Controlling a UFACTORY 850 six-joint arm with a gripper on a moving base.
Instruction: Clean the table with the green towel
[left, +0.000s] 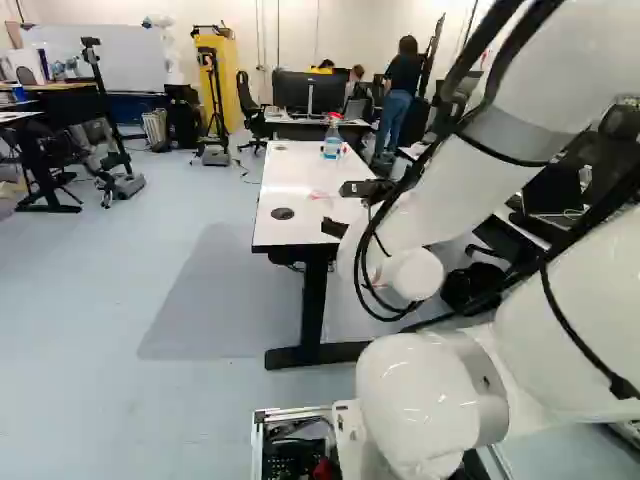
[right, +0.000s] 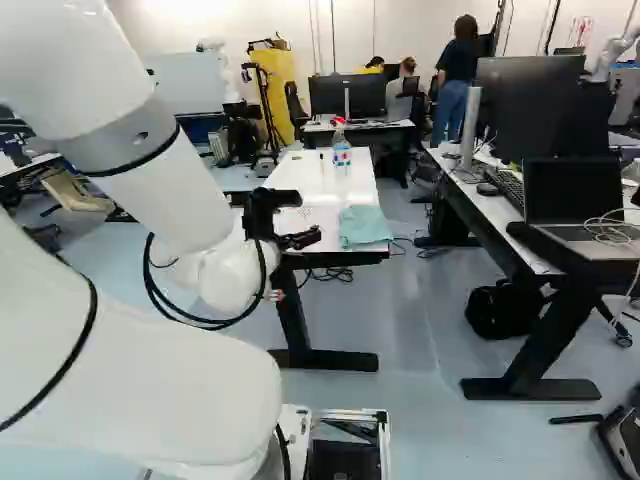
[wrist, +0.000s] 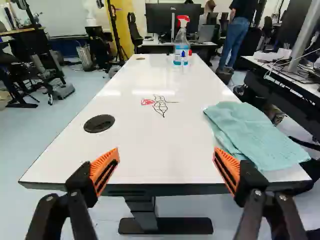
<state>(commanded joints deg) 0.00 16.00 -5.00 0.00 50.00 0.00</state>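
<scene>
Tool (wrist: 166, 156) open, facing the counter (wrist: 160, 145); low approach could strike its edge. Green towel (wrist: 255, 135) lies at the near right corner; shallow pinch could lose it. Overrun past the drawing (wrist: 160, 106) could topple the spray bottle (wrist: 180, 46).

Nothing can be read: the label (wrist: 179, 47) on the bottle (wrist: 180, 37) and the small mark (wrist: 173, 8) on the monitor (wrist: 159, 19) behind it are too small to make out
</scene>
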